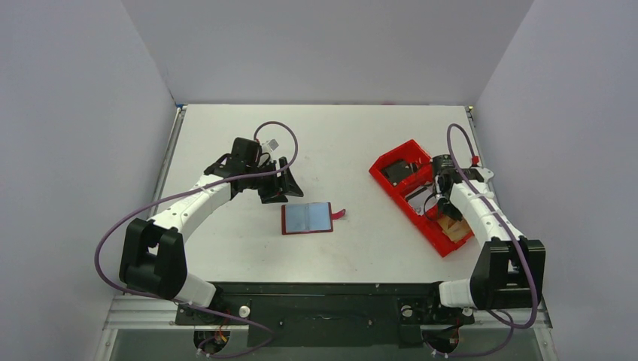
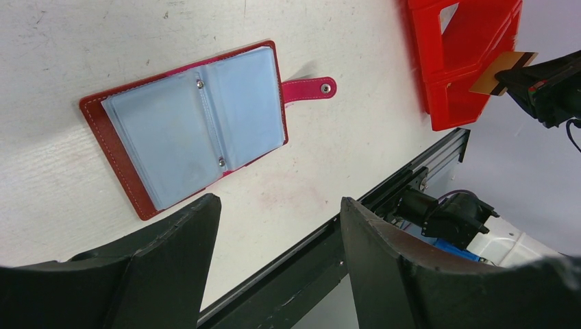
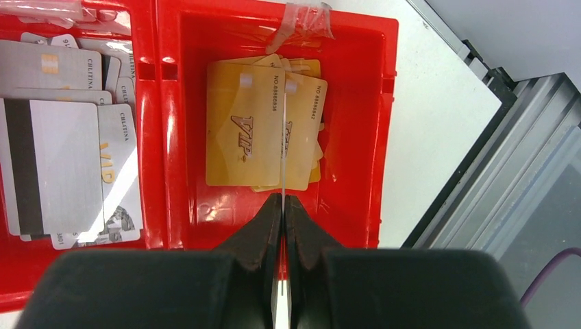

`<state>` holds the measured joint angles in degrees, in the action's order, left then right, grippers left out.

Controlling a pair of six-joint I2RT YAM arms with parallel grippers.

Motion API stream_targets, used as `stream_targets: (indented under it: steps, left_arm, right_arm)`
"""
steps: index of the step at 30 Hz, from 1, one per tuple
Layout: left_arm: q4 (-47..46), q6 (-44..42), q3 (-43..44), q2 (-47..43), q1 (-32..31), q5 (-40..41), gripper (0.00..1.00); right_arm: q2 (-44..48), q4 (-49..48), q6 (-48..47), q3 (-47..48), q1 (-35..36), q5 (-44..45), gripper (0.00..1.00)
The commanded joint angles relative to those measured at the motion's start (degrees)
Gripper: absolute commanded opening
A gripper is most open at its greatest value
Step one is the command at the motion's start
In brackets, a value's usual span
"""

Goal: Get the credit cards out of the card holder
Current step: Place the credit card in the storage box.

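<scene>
A white table (image 1: 338, 135) is seen from above, with two robot arms fixed at its near edge. A dark-red card holder (image 2: 181, 127) lies spread open and flat near the middle of the table. Its pale blue plastic sleeves (image 2: 240, 103) face up and its pink snap strap (image 2: 310, 89) sticks out to one side. No card shows inside the sleeves. The left claw (image 1: 280, 186) hovers just beyond the holder's far edge without touching it. Its two black fingers (image 2: 171, 240) are spread wide apart with nothing between them. Well off to the right sits a bright red tray (image 1: 387, 159) with several compartments, set at an angle to the table edge. The right claw (image 3: 282, 205) hangs over this tray, its fingers pressed together on a thin tan card (image 2: 501, 70). Its own wrist camera sees that card edge-on, as a fine pale line. Beneath that card, one compartment holds a loose pile of gold cards (image 3: 243, 133) marked VIP. The neighbouring compartment holds grey cards (image 3: 62, 144), one of them showing a black stripe.
</scene>
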<state>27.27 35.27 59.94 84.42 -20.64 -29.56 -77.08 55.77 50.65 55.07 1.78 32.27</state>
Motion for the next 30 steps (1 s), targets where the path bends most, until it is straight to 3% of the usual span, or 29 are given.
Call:
stream_targets:
  steps: [1, 4, 6, 9, 13, 30]
  left_arm:
    - [-0.10, -1.46, 1.30, -1.78, -0.19, -0.35, 0.63]
    - [-0.24, -1.41, 1.32, -1.47, -0.19, -0.40, 0.63]
    - [-0.19, -1.35, 1.39, -1.26, -0.19, -0.41, 0.63]
    - [-0.33, -1.43, 1.37, -1.05, -0.19, -0.41, 0.63]
    - [-0.35, -1.41, 1.25, -0.94, -0.19, -0.58, 0.63]
    - [0.17, -1.49, 1.71, -0.44, -0.19, 0.29, 0.63]
  right_arm:
    - [-1.52, -2.53, -0.71, 0.18, -0.77, 2.47, 0.01]
    - [-2.03, -2.91, -0.88, 0.10, -0.89, 1.87, 0.07]
    - [-1.66, -2.98, -1.11, 0.19, -0.90, 1.18, 0.16]
    - [-0.47, -2.95, -1.58, 0.48, -0.95, 0.51, 0.41]
    - [1.46, -2.86, -2.58, 1.15, -0.91, -1.60, 0.53]
    - [7.58, -1.87, -4.24, 7.76, 6.37, -7.03, 0.66]
